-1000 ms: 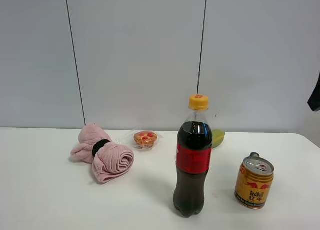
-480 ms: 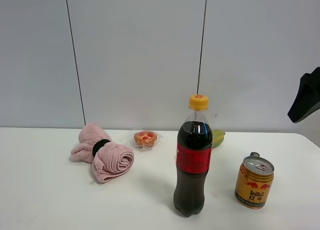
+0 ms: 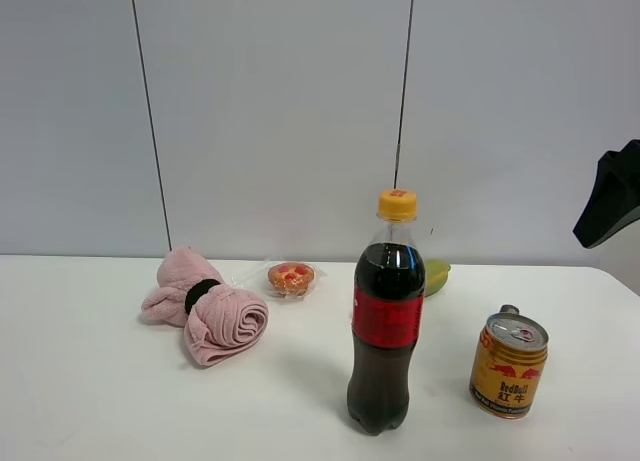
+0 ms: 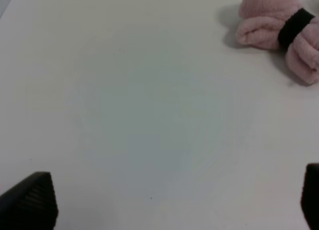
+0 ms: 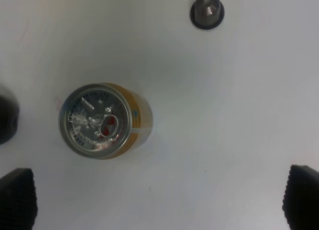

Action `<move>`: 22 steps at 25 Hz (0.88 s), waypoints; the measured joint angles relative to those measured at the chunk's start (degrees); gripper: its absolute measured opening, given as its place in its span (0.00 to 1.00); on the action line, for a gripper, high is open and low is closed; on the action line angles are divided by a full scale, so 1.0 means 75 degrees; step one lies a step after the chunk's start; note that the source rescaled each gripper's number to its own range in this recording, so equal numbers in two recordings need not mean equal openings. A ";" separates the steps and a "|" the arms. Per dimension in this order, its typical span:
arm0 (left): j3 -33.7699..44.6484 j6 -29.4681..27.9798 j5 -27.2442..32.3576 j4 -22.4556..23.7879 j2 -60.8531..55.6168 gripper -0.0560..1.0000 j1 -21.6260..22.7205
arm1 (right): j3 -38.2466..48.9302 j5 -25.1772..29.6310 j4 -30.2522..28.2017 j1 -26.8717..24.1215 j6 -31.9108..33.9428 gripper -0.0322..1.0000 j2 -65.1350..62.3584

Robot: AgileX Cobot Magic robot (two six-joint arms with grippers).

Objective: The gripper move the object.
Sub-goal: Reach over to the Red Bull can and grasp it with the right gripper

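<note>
Can [image 5: 99, 120] upright on table [image 5: 234, 90], right hand [image 5: 159, 200] spread wide above, holding nothing

Cans: one, a gold Red Bull can [image 3: 509, 363].
Bottles: one, a cola bottle [image 3: 386, 316] with one yellow cap [image 3: 397, 203].
Towels: one, a pink rolled towel [image 3: 225, 326] with one black band [image 3: 201, 295].
Pastries: one wrapped pastry [image 3: 291, 277].
Yellow-green items: one yellow-green item [image 3: 437, 276], mostly hidden behind the bottle, kind unclear.
Hands: two, the left hand [image 4: 169, 200] and the right hand [image 5: 159, 200], each showing two black fingertips [image 5: 17, 197].
Tabletops: one white tabletop [image 3: 90, 401].
</note>
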 joint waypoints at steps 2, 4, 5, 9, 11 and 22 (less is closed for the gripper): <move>0.0000 0.0000 0.0000 0.0000 0.0000 1.00 0.0000 | 0.0000 0.0021 0.0000 0.0000 0.0000 1.00 0.0000; 0.0000 0.0000 0.0000 0.0000 0.0000 1.00 0.0000 | 0.0000 0.0067 0.0000 0.0000 0.0000 1.00 0.0000; 0.0000 0.0000 0.0000 0.0000 0.0000 1.00 0.0000 | 0.0000 0.0091 0.0000 0.0000 0.0000 1.00 0.0000; 0.0000 0.0000 0.0000 0.0000 0.0000 1.00 0.0000 | 0.0000 0.0218 0.0007 0.0000 0.0000 0.99 0.0000; 0.0000 0.0000 0.0000 0.0000 0.0000 1.00 0.0000 | 0.0000 0.0202 -0.0005 0.0023 0.0000 0.98 0.0000; 0.0000 0.0000 0.0000 0.0000 0.0000 1.00 0.0000 | 0.0000 -0.0612 -0.1076 0.2028 0.0495 0.98 0.0281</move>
